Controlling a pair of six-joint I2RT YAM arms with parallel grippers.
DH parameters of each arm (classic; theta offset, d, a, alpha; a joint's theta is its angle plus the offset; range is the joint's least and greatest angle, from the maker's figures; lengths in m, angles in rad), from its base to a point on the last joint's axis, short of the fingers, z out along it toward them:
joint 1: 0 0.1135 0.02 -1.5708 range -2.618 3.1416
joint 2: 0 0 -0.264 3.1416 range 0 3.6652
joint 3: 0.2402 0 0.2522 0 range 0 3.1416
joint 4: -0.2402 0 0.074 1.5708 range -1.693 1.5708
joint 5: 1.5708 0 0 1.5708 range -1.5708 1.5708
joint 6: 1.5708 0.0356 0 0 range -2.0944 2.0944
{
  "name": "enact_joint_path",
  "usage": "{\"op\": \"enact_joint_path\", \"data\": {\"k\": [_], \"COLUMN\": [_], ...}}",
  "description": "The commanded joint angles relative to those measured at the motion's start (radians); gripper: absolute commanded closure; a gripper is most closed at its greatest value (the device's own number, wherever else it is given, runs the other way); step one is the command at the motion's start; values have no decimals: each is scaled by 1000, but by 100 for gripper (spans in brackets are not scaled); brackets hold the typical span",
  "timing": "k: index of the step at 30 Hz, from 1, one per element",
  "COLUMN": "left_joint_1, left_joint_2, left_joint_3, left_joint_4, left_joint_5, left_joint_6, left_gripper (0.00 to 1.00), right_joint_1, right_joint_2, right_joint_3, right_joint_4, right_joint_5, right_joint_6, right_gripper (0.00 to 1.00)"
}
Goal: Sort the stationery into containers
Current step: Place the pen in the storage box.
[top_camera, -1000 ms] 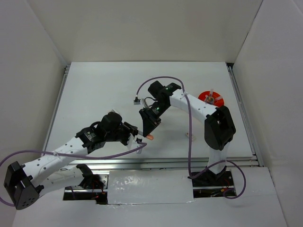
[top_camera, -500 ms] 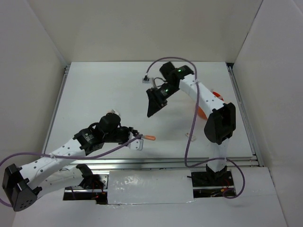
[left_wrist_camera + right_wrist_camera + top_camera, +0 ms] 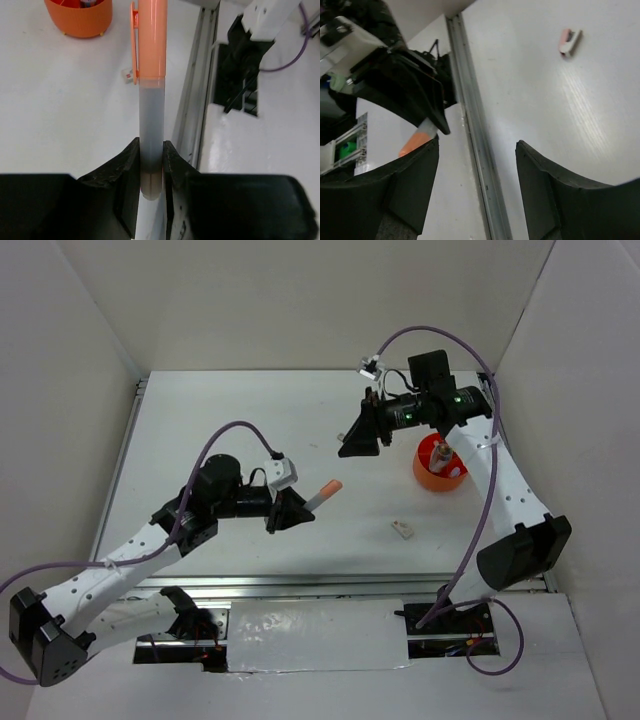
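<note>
Left gripper (image 3: pixel 151 167) clamped on the grey lower barrel of an orange-capped pen (image 3: pixel 151 60), pinching it near the butt end. The pen is held clear of the table (image 3: pixel 200 440), cap end pointing toward the right side of the workspace. Step in hand, as I read it: holding the pen up to hand it to the right gripper. Orange tub (image 3: pixel 438 480) sits at the right of the table, well apart from the pen. Something pinkish stands inside it, too small to name. Right gripper (image 3: pixel 477 150) hangs above the table just left of the tub, fingers spread, nothing between them. A small pale block (image 3: pixel 402 530) lies loose on the table between pen and tub, toward the near edge, and probably has yet to be sorted. The next move calls for closing the right gripper on the cap end, then letting go with the left. Cautions: the right gripper has to come close to the left one, so the arms may crowd each other. The grip is low on a long barrel, so the pen could pivot. Writing: none legible. The cap has a clip but no readable print. The block shows a dab of red in the left wrist view, unreadable. No marks visible on the tub.
</note>
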Motion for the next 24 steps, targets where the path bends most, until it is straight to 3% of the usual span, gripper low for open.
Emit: {"op": "enact_joint_path", "data": {"k": [1, 5, 17, 24], "left_joint_1": [6, 19, 69, 155], "left_joint_2": [30, 55, 76, 95], "left_joint_3": [57, 60, 60, 30], "left_joint_4": [144, 176, 228, 331], "left_joint_5": [58, 77, 121, 204], "left_joint_6": [-228, -305, -376, -492], "left_gripper": [100, 100, 100, 100], "right_joint_1": [25, 72, 112, 129], "right_joint_2": [-35, -110, -115, -109], "right_joint_3": [-47, -112, -101, -107], "right_joint_4": [105, 251, 194, 145], "right_joint_5": [-100, -89, -164, -213], "right_joint_6": [42, 123, 99, 61], "right_gripper": [30, 29, 31, 36]}}
